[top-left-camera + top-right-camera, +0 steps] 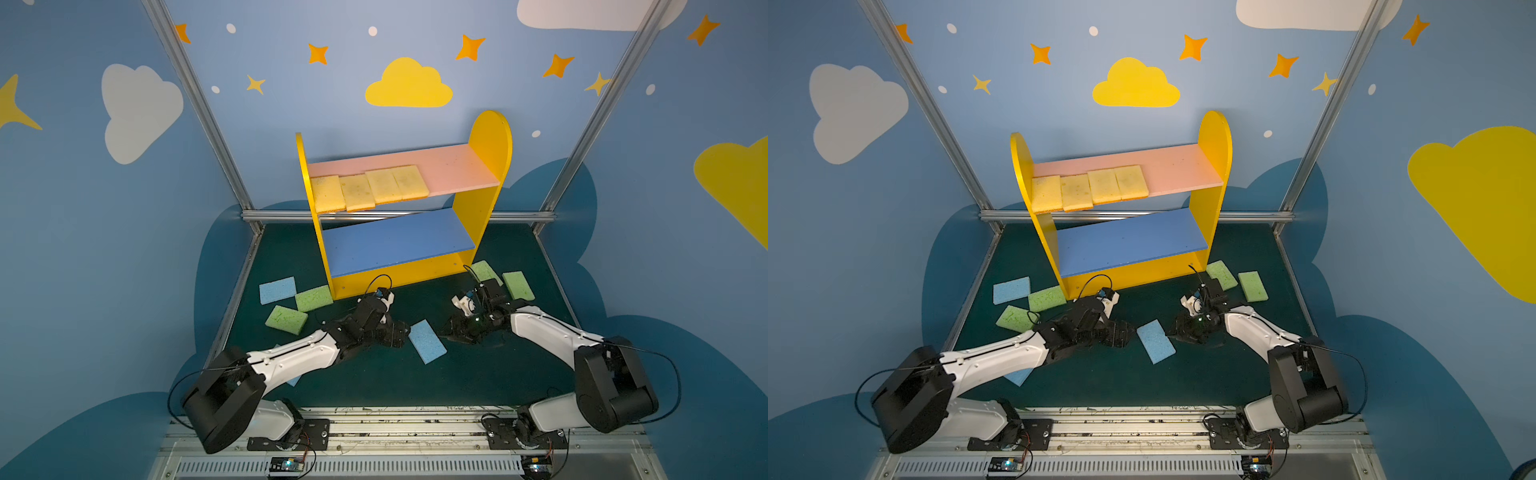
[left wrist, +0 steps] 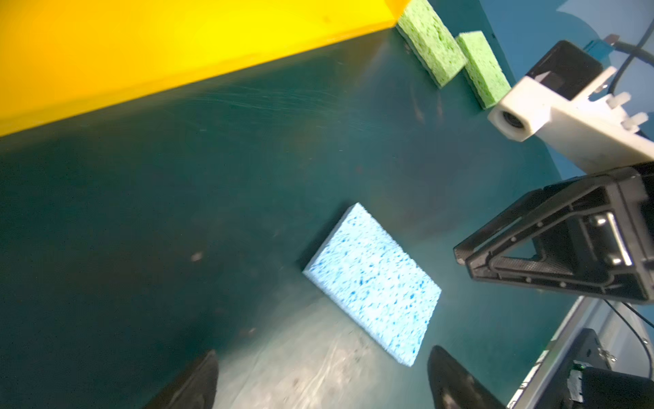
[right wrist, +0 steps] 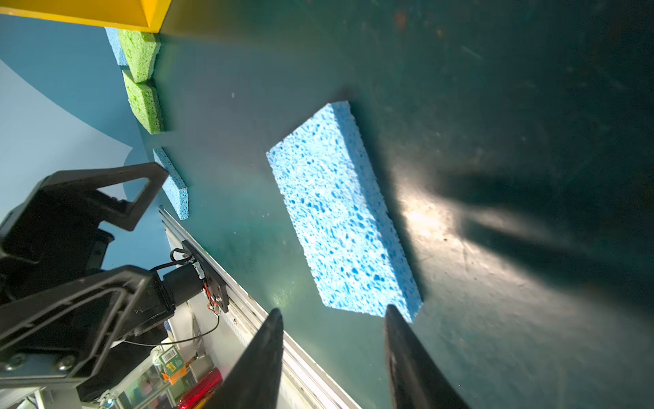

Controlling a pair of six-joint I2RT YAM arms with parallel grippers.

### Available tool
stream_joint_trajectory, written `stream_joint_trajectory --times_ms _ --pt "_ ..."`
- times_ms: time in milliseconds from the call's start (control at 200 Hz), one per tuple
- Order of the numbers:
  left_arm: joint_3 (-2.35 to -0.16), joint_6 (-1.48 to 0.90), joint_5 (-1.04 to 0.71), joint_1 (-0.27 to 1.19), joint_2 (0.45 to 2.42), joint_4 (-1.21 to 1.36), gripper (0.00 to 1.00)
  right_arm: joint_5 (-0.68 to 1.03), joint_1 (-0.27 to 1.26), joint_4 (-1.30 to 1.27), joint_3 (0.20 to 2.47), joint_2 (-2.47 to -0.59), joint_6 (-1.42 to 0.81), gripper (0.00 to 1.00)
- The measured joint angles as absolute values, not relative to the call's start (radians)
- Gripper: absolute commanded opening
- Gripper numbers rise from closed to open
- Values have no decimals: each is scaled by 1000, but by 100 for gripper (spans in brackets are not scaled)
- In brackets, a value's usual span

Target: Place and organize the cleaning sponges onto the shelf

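Near the front-left corner of the worktop (image 1: pixel 374 386) we see a blue sponge (image 1: pixel 1018 376) lying flat, half hidden under the left arm (image 1: pixel 291 361). Further in, towards the middle, the left tool (image 2: pixel 323 379) and the right tool (image 3: pixel 336 350) face each other low over the surface, each with its fingers spread. Between them a second blue sponge (image 1: pixel 427 341) lies flat, askew to the worktop's edges and just beside both tips. In the right wrist view one fingertip (image 3: pixel 407 354) overlaps the sponge's corner; we cannot tell whether they touch.

Beyond the left tool, a green sponge (image 1: pixel 286 319) and a second green sponge (image 1: pixel 313 298) lie towards the left edge, the latter just beside the shelf's front corner, with a third blue sponge (image 1: pixel 277 289) next to it. Beyond the right tool, a third green sponge (image 1: pixel 485 272) and a fourth green sponge (image 1: pixel 518 285) lie by the shelf's other foot.

At the back edge stands the shelf (image 1: pixel 490 137). Four yellow sponges (image 1: pixel 383 185) lie side by side on the left half of its pink upper board (image 1: pixel 457 170).
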State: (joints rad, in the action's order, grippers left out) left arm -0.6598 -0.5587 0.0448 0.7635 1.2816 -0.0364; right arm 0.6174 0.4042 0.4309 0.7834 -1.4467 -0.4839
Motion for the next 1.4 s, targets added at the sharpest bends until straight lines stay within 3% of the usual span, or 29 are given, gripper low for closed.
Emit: stream_joint_trajectory --times_ms 280,451,691,1031,1397 --pt "-476 -603 109 671 1023 -101 90 572 437 423 850 -1507 -485 53" --pt "-460 -626 100 670 1045 -105 91 529 411 455 843 -1505 -467 60" --pt "-460 -641 68 670 1133 -56 95 526 374 455 770 -1507 -464 58" --pt "-460 -644 55 666 1157 -28 97 564 410 376 728 -1562 -491 43" --pt "-416 -653 55 634 1129 -15 97 577 452 334 727 -1598 -518 5"
